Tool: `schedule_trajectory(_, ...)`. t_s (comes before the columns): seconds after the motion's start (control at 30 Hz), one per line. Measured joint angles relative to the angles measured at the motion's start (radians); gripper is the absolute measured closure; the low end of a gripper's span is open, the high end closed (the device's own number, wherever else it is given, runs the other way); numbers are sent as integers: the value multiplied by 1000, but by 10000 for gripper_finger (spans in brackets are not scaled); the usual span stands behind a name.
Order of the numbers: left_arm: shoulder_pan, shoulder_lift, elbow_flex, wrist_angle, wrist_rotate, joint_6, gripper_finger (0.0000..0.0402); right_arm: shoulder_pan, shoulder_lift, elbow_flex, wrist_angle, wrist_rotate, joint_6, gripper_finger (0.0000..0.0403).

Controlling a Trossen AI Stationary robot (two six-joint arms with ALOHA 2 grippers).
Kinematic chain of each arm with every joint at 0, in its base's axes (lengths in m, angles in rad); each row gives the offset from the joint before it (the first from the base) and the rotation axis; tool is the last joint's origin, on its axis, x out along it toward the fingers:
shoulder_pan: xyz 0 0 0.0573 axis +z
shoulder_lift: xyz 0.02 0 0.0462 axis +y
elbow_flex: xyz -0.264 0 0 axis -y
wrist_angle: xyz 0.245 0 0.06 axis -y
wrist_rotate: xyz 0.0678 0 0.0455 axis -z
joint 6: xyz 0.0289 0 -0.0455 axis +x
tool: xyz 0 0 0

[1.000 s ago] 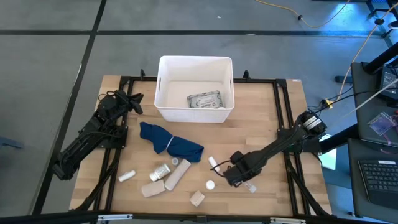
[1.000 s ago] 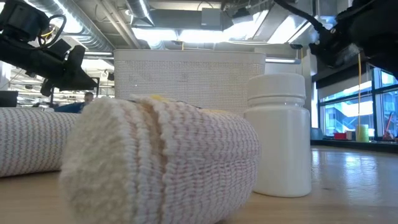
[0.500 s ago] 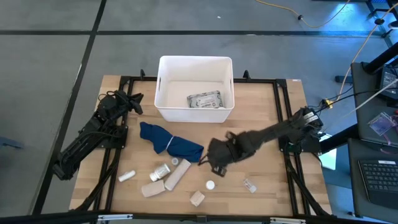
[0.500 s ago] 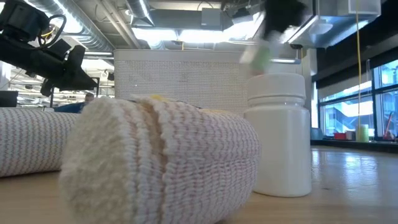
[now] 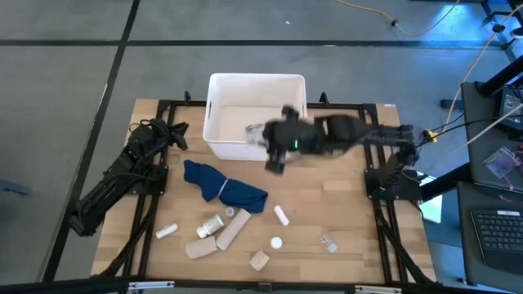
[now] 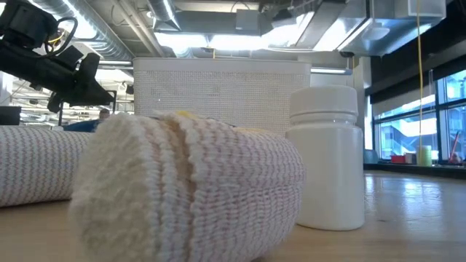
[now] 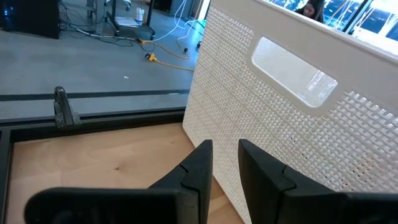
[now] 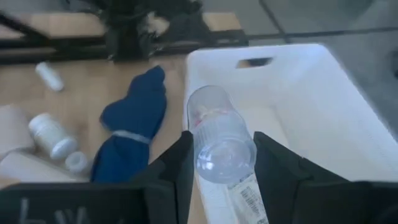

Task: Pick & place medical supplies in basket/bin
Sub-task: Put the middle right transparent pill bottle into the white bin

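My right gripper (image 5: 274, 155) hovers at the near wall of the white bin (image 5: 214, 106), shut on a clear vial (image 8: 221, 134). The grey dotted packet (image 5: 263, 131) lies in the bin, partly hidden by that arm. Left on the table are a white vial (image 5: 281, 215), a white cap (image 5: 276, 242), a clear vial (image 5: 328, 243), a beige block (image 5: 259, 260), bandage rolls (image 5: 233, 229), a white bottle (image 5: 214, 222) and a small white vial (image 5: 167, 232). My left gripper (image 5: 176, 135) waits beside the bin's left wall (image 7: 298, 112), open by a narrow gap. My right gripper pinches the clear vial by its body (image 8: 211, 115) between the two fingers (image 8: 180, 162), one on each side. The vial lies roughly along the fingers, with a round end (image 8: 224, 152) toward the wrist camera. It is lifted clear, above the bin's near rim (image 8: 193, 62).
A dark blue cloth (image 5: 225, 186) lies bunched near of the bin, between it and the loose supplies. In the low view a bandage roll (image 6: 189, 189) and the white bottle (image 6: 328, 156) stand close in front of the bin (image 6: 218, 87). Black frame rails run along both table sides.
My right gripper has travelled from the near right part of the table, by the loose clear vial, toward the far edge and leftward up to the bin, carrying a clear vial lifted off the table. The other supplies and the left arm have stayed put.
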Motion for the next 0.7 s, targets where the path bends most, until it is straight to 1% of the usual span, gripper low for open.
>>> schedule_trajectory(0.1, 0, 0, 0, 0, 0, 0, 329, -113, 0, 11, 8, -106, -6, 269)
schedule_trajectory(0.2, 0, 0, 0, 0, 0, 0, 329, -231, 9, -12, 7, -189, -2, 269)
schedule_trajectory(0.3, 0, 0, 0, 0, -1, 0, 329, -339, 35, -52, -4, -279, 18, 268)
schedule_trajectory(0.37, 0, 0, 0, 0, -1, 0, 329, -404, 56, -82, -12, -363, 50, 268)
schedule_trajectory(0.5, 0, 0, 0, 0, -2, 0, 329, -503, 108, -153, -17, -522, 50, 268)
schedule_trajectory(0.57, 0, 0, 0, 0, -2, 0, 329, -534, 139, -186, -18, -559, 47, 268)
schedule_trajectory(0.7, 0, 0, 0, 0, -4, 0, 329, -569, 192, -232, -10, -571, 32, 267)
